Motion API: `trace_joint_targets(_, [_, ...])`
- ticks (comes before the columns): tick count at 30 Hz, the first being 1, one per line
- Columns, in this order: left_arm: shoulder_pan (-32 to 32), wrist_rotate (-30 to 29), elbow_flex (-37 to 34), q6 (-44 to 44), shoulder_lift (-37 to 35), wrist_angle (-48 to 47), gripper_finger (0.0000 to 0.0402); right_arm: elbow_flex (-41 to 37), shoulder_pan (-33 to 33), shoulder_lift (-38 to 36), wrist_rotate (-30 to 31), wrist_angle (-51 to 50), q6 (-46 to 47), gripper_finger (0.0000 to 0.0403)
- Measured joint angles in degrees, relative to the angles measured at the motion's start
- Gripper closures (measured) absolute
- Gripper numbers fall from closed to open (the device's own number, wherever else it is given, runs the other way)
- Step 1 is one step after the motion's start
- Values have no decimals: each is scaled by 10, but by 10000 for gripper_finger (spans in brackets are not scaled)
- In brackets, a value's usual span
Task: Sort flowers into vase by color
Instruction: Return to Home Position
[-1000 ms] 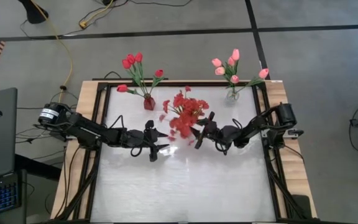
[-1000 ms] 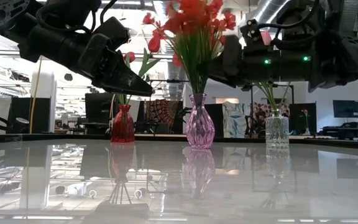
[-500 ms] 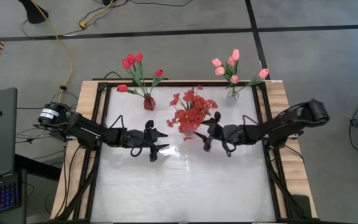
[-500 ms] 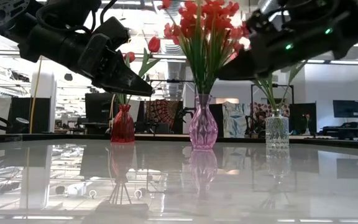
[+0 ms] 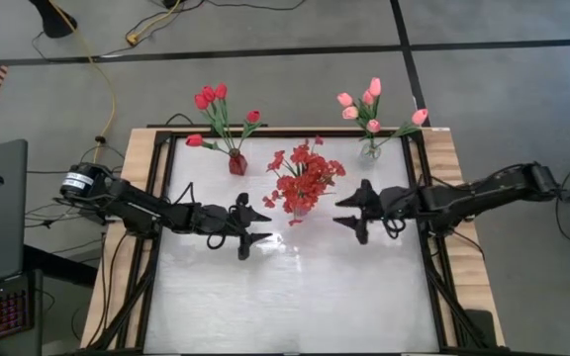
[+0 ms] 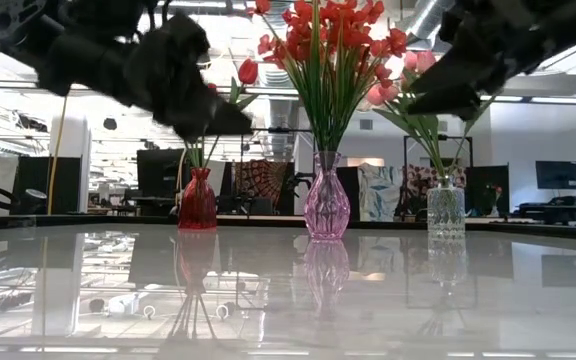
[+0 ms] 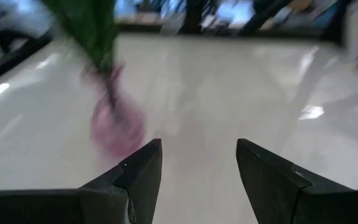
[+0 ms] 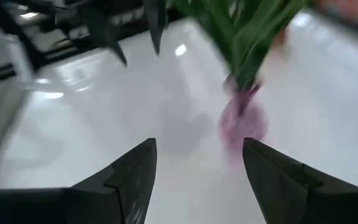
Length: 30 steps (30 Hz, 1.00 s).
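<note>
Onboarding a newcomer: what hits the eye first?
Three vases stand at the far side of the table: red tulips in the red vase, a red blossom bunch in the purple vase, pink tulips in the clear vase. The left gripper and right gripper, both open, flank the purple vase.

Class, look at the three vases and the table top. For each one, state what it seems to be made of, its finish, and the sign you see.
Red vase: probably glass, glossy and translucent, since light glows through it.
Pink-purple vase: faceted glass or clear plastic, tinted, with bright highlights.
Clear vase: cut glass or acrylic, colourless and ribbed.
Table top: a smooth, glossy white sheet that mirrors the vases.
</note>
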Motion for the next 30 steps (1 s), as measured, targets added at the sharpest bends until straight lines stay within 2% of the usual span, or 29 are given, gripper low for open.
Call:
trace_joint_targets(5, [-16, 31, 18, 9, -17, 38, 207, 0, 26, -25, -66, -63, 105, 137])
trace_joint_targets(9, [-22, 31, 18, 17, -60, 33, 207, 0, 60, -19, -62, -68, 132, 140])
trace_joint_targets(12, [-22, 29, 18, 17, -116, 5, 207, 0, 89, -16, -40, -67, 136, 160])
trace_joint_targets(15, [-22, 24, 18, 22, -192, -64, 207, 0, 127, -16, -2, -60, 107, 218])
trace_joint_targets(19, [-22, -21, 18, 19, -291, -168, 207, 0, 160, -16, 41, -25, 18, 347])
trace_joint_targets(20, [-22, -31, 17, 19, -313, -185, 207, -1, 161, -16, 43, -12, -7, 373])
trace_joint_targets(21, [-22, -38, 12, 19, -333, -195, 207, -8, 160, -16, 43, 12, -28, 383])
trace_joint_targets(24, [-22, -55, -13, 25, -386, -204, 207, -42, 137, -26, 25, 70, -60, 375])
trace_joint_targets(30, [-14, -68, -104, 23, -471, -156, 207, -122, 34, -62, -109, 134, -30, 386])
